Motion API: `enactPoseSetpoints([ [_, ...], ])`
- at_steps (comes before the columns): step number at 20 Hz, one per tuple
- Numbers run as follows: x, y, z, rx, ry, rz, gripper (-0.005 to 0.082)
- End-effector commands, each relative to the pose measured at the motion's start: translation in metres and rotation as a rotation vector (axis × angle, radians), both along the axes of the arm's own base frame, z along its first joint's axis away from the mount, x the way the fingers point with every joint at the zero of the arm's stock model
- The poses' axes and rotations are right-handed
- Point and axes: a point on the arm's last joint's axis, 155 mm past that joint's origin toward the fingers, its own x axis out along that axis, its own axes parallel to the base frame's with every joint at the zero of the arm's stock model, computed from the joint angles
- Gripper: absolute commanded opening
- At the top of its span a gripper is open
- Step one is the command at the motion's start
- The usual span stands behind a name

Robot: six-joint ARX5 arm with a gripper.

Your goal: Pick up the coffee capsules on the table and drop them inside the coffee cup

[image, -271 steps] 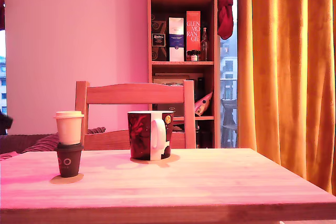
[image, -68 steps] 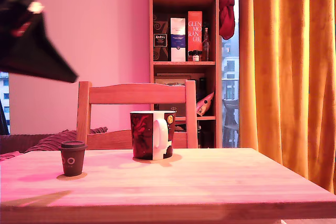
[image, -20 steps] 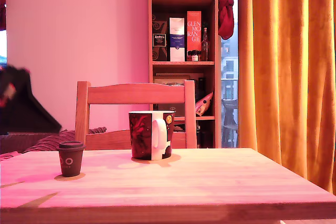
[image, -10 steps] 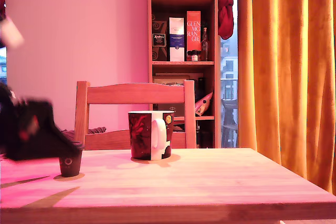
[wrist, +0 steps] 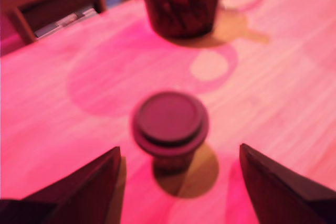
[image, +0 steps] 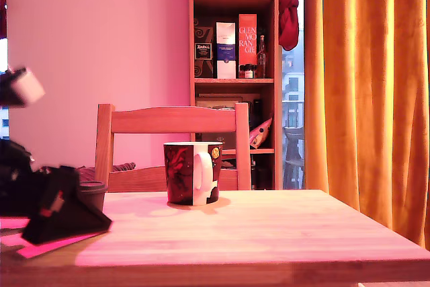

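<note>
**Claw Spread Wide Before Dark Cup**

While my black claw (wrist: 178, 182) hangs low over the light wooden plank table (image: 269, 233), its two jaws stand wide apart and grip nothing. The small dark brown tapered coffee cup with a lid stands upright just ahead of the fingertips (wrist: 94, 182), centred on the gap, touching neither. Beyond the cup, farther from the claw, sits the large dark mug with red swirls and a white handle (image: 193, 173). I can find only this one lidded cup on the table.
</note>
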Motion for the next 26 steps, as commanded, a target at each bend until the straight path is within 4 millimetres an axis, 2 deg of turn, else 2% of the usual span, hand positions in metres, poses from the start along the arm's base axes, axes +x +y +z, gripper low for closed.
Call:
enactPoseSetpoints([
  [1,0.004,-0.004,-0.004,0.002,0.008,-0.011,0.0659],
  [5,0.009,-0.009,-0.013,0.010,0.033,-0.019,0.0659],
  [12,0.009,-0.008,-0.014,0.012,0.038,-0.018,0.0652],
  [13,0.008,-0.008,-0.015,0.015,0.041,-0.018,0.0624],
  [14,0.008,-0.007,-0.016,0.018,0.045,-0.018,0.0559],
  [17,0.002,-0.006,-0.024,0.051,0.067,-0.040,0.0220],
  [18,0.002,-0.006,-0.025,0.054,0.070,-0.041,0.0167],
  [22,0.001,-0.006,-0.026,0.061,0.070,-0.044,0.0059],
  [26,0.001,-0.005,-0.026,0.061,0.070,-0.043,0.0056],
])
